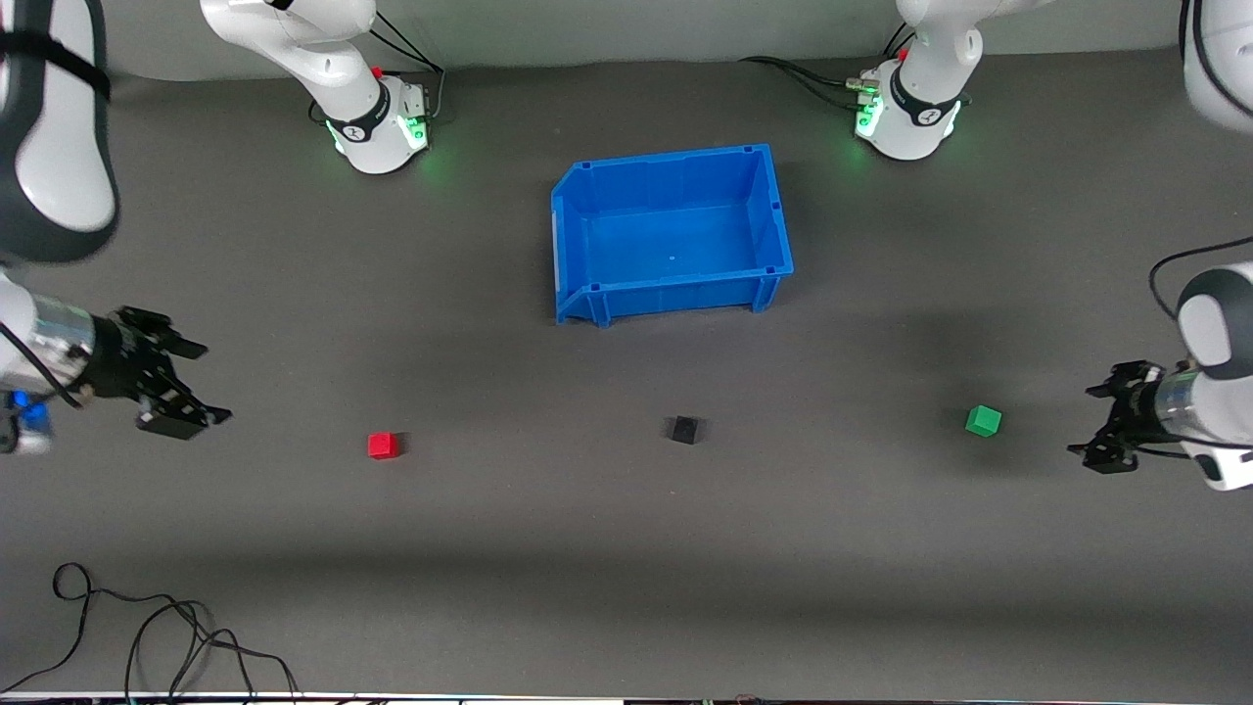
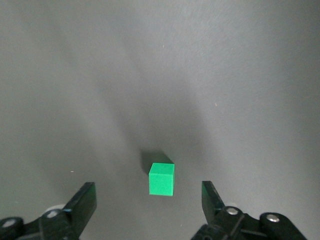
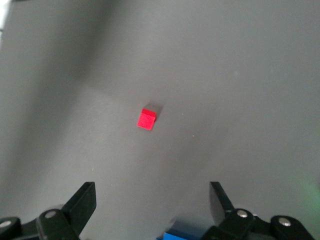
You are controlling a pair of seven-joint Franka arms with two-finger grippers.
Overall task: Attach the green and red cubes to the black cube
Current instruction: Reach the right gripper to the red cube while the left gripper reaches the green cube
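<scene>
Three tiny cubes lie in a row on the dark table, nearer the front camera than the blue bin. The black cube (image 1: 685, 429) is in the middle. The red cube (image 1: 383, 446) lies toward the right arm's end, the green cube (image 1: 983, 421) toward the left arm's end. My left gripper (image 1: 1085, 421) is open and empty over the table beside the green cube, which shows just ahead of its fingers in the left wrist view (image 2: 161, 179). My right gripper (image 1: 206, 382) is open and empty, well apart from the red cube (image 3: 146, 119).
The blue bin (image 1: 675, 284) stands empty mid-table, between the arm bases and the cubes. Loose black cables (image 1: 147, 636) lie at the table's edge nearest the front camera, toward the right arm's end.
</scene>
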